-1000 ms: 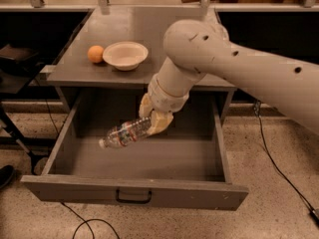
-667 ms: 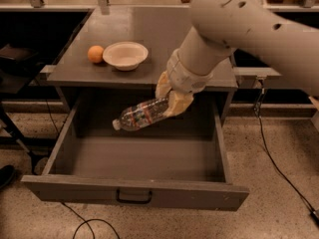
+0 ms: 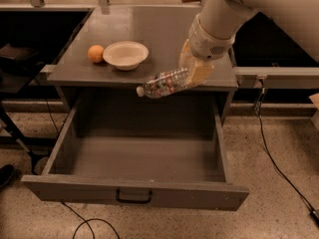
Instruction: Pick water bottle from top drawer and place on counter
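My gripper point(image 3: 193, 69) is shut on the base end of the water bottle point(image 3: 162, 84). The clear crinkled bottle lies nearly level in the air, white cap pointing left, over the front edge of the counter point(image 3: 154, 29). The top drawer point(image 3: 139, 158) stands pulled fully out below it, its inside bare, with a small black handle point(image 3: 133, 197) on the front panel. My white arm comes in from the upper right.
A white bowl point(image 3: 125, 54) and an orange point(image 3: 95, 54) sit on the left part of the counter. Black cables run over the speckled floor at the right and front. Dark shelving stands at the left and right.
My gripper has lifted the water bottle up out of the drawer and carried it back to the counter's front edge. The arm has risen and drawn toward the upper right.
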`<state>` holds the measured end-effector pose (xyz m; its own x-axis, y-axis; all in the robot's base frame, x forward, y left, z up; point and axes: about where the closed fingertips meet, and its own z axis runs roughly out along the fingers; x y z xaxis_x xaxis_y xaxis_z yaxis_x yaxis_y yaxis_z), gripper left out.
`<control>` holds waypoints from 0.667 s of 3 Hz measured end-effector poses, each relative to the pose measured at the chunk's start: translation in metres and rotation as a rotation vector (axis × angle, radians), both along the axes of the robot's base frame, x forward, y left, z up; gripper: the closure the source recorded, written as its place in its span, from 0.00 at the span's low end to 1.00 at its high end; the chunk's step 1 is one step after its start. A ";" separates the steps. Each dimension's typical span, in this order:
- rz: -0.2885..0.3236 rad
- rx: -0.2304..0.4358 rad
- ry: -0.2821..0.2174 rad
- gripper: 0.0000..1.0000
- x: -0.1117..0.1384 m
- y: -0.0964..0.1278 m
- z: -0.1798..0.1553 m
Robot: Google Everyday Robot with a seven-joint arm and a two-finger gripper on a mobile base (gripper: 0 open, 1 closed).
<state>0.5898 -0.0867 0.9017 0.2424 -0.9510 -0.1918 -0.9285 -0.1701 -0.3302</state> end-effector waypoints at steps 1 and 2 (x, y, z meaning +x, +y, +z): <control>-0.132 0.003 -0.015 1.00 0.033 -0.034 0.007; -0.279 0.075 0.010 1.00 0.060 -0.069 0.004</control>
<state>0.6501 -0.1561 0.9059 -0.0291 -0.9639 -0.2647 -0.9391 0.1171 -0.3230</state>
